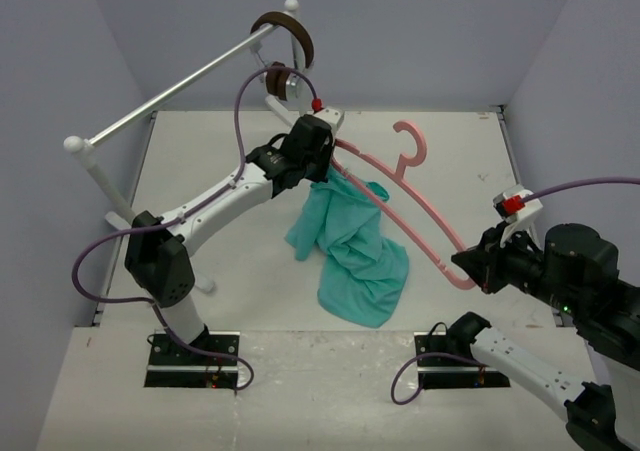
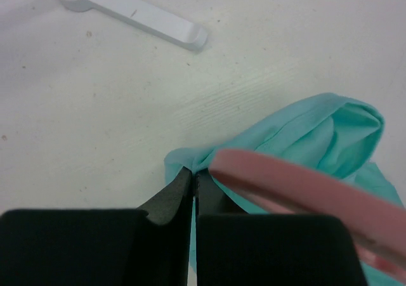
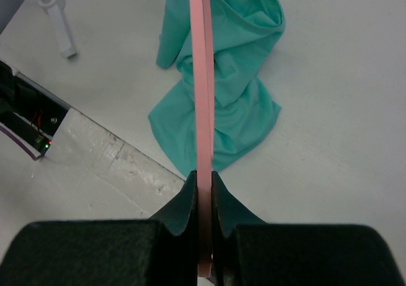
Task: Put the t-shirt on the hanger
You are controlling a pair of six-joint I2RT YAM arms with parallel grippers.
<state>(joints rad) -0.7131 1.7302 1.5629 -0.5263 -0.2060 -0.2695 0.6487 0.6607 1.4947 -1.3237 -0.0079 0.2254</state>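
the teal t-shirt [image 1: 352, 251] droops from the left jaws, which are pinched shut on its upper edge, its lower half heaped on the worktop [image 1: 240, 271]. the pink hanger [image 3: 202, 77] slants above it, clamped in the right jaws.

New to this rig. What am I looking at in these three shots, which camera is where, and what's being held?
Two robot arms are bolted at the near edge of a white table. The wide shot comes from a fixed camera above and behind them. The other two come from a camera on each wrist, looking past its own black fingers. The left claw is shut on a bunch of the teal t-shirt, whose lower part lies crumpled on the table. The right claw grips one end of the pink hanger, which reaches across above the t-shirt. Behind stands a silver rail with brown headphones at its far end.
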